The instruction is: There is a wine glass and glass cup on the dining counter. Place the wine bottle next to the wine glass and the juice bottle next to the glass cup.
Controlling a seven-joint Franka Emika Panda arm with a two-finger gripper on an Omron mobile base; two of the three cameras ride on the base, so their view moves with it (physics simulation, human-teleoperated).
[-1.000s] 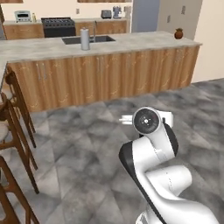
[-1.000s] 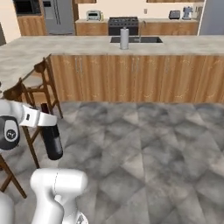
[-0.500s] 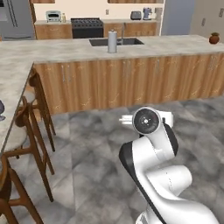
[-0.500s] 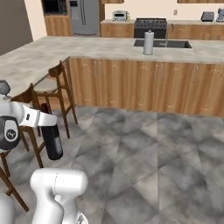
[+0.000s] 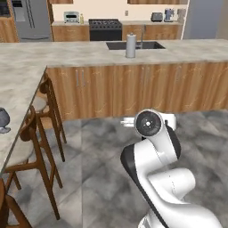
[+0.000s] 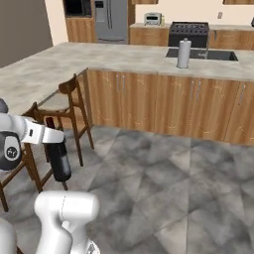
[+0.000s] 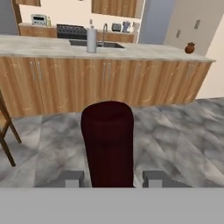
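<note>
the gripper [image 7: 112, 179] is clamped on the wine bottle [image 6: 59, 158] near its neck, hanging over the floor — probably heavy, slick glass, so a firm neck hold suits it.

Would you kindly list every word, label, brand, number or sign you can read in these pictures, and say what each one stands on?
None: no legible text appears anywhere.
The wine bottle held in the tool shows a plain dark body and dark-red neck, with no readable label.
The toaster oven on the far worktop has front markings too small and blurred to read.
The fridge and the stove show no readable brand.
</note>
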